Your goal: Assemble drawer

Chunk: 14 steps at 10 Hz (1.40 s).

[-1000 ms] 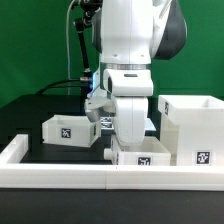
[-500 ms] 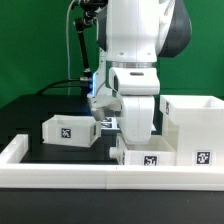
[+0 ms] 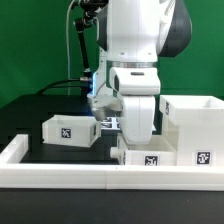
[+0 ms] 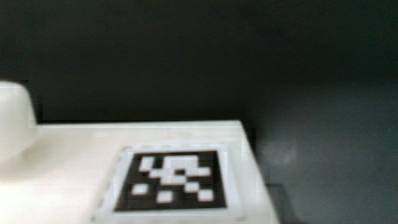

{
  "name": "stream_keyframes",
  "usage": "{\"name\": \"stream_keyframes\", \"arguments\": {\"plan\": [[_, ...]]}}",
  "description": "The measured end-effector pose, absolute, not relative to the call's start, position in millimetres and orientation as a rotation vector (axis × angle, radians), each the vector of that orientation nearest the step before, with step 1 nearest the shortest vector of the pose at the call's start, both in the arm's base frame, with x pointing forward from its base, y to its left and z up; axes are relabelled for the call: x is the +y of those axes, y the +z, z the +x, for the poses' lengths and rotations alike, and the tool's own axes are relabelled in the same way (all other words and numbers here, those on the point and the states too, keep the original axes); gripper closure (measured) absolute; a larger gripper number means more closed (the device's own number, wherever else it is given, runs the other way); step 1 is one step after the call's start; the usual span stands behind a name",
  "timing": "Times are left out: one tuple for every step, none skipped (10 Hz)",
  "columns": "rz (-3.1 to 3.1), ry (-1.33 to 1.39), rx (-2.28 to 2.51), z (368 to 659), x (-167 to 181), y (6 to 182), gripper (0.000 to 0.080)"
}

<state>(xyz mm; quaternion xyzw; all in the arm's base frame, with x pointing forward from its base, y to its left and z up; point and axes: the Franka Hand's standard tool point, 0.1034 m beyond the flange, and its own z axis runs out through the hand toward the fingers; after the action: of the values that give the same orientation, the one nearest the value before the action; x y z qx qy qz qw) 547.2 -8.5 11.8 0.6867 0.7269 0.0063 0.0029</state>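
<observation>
A drawer point(image 3: 150, 158), a small low white box with a tag on its front, sits just behind the front rail and against the housing point(image 3: 195, 125). My gripper point(image 3: 133, 143) is down at this drawer's near-left part. The wrist body covers the fingers, so I cannot tell whether they are open or shut. The wrist view is blurred and very close. It shows a flat white drawer surface point(image 4: 71, 150) with a black-and-white tag point(image 4: 173, 180) and dark table beyond. No fingers show there.
A second small white tagged box point(image 3: 68, 129) stands at the exterior view's left. The tall white housing carries a tag low on its front. The long white border rail point(image 3: 80, 177) runs along the front and up the left side. A blurred white rounded shape point(image 4: 11, 120) sits at the wrist view's edge.
In the first half second my arm and the drawer under it shifted a little toward the exterior view's right, up to the housing. Since then nothing has moved.
</observation>
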Motion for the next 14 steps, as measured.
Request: {"name": "stream_keyframes", "arguments": {"plan": [[2.158,0.038,2.263,547,-7,10.8,0.0758],[2.164,0.036,2.259,547,-7,10.9,0.0758],[2.165,0.036,2.259,547,-7,10.8,0.0758],[2.166,0.036,2.258,547,-6,10.7,0.0758],[2.164,0.035,2.261,547,-5,10.6,0.0758],[2.157,0.031,2.27,547,-2,10.4,0.0758],[2.139,0.012,2.29,547,-2,10.2,0.0758],[2.125,-0.004,2.306,547,-2,9.6,0.0758],[2.1,-0.019,2.329,546,2,8.9,0.0758],[2.076,-0.026,2.346,546,4,8.4,0.0758],[2.08,-0.027,2.342,546,2,8.3,0.0758],[2.081,-0.026,2.342,546,2,8.3,0.0758],[2.081,-0.026,2.342,546,2,8.3,0.0758],[2.081,-0.026,2.341,546,2,8.3,0.0758]]}}
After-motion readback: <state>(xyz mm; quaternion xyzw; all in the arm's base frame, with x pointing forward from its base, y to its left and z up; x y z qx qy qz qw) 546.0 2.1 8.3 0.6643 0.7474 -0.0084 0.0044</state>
